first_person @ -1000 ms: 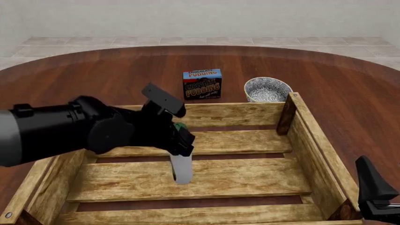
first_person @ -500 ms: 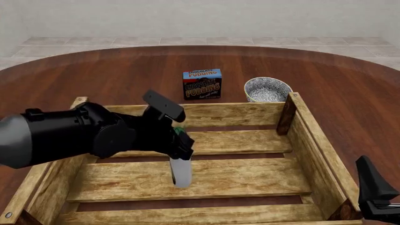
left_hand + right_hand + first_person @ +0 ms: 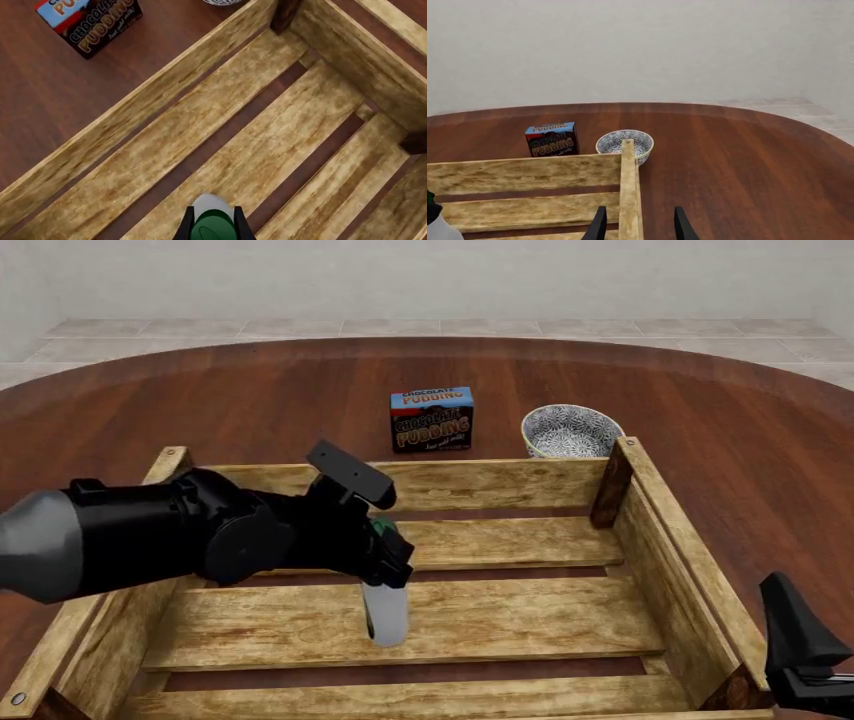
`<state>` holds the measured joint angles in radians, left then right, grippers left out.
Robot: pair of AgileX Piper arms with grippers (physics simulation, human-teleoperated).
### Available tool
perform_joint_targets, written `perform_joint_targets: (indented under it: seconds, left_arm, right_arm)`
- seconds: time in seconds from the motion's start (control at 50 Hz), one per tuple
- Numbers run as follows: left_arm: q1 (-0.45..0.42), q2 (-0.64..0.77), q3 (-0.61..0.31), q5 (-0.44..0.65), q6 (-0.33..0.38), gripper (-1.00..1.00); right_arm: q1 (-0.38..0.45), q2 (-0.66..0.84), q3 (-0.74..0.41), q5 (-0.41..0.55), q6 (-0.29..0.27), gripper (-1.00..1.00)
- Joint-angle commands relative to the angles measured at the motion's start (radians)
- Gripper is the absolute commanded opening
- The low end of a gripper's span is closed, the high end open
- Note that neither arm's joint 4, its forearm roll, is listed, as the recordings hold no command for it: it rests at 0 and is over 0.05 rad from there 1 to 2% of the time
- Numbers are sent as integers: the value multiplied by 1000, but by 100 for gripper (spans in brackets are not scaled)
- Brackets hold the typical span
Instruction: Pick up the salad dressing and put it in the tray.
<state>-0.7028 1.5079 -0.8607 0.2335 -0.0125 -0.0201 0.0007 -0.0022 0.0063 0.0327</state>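
Currently the left gripper (image 3: 387, 558) is clamped on the dark green neck of the salad dressing (image 3: 386, 612), holding the slim white bottle upright inside the tray (image 3: 667, 540), with the white body hanging straight down below the black fingers. In the front view the bottle's base sits low over the middle floor slat, roughly in the centre-left of the crate, though whether it touches the wood or hangs just above it cannot be told. The left arm comes in from the left over the crate's left wall, its bulky black body hiding much of that side. The left wrist view looks straight down along the fingers (image 3: 185, 227): the green cap of the bottle sits pinched between the two dark finger tips, a sliver of white shoulder showing past it, and beneath lie the light-brown slats with dark gaps between them. The right gripper (image 3: 637, 225) hangs well apart from all this, at the near right corner of the crate, outside its right wall; its two black fingers stand parted with nothing between them, pointing along the top of the right-hand plank. Beyond the far wall, out on the dark wooden table (image 3: 200, 400), the blue chocolate pudding box (image 3: 431, 420) stands upright, and just to its right the small speckled bowl (image 3: 570, 430) rests close against the crate's far right corner post.
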Motion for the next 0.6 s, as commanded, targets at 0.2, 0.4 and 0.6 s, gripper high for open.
perform_joint_targets:
  seconds: [0.2,0.4,0.6]
  left_arm:
    - [4,1,14,-17,15,-100]
    - [0,1,22,-22,17,-100]
    - [8,-5,22,-21,27,-100]
  right_arm:
    - [2,0,0,2,-4,100]
    - [2,0,-1,2,-6,100]
    - [4,0,-1,3,-9,100]
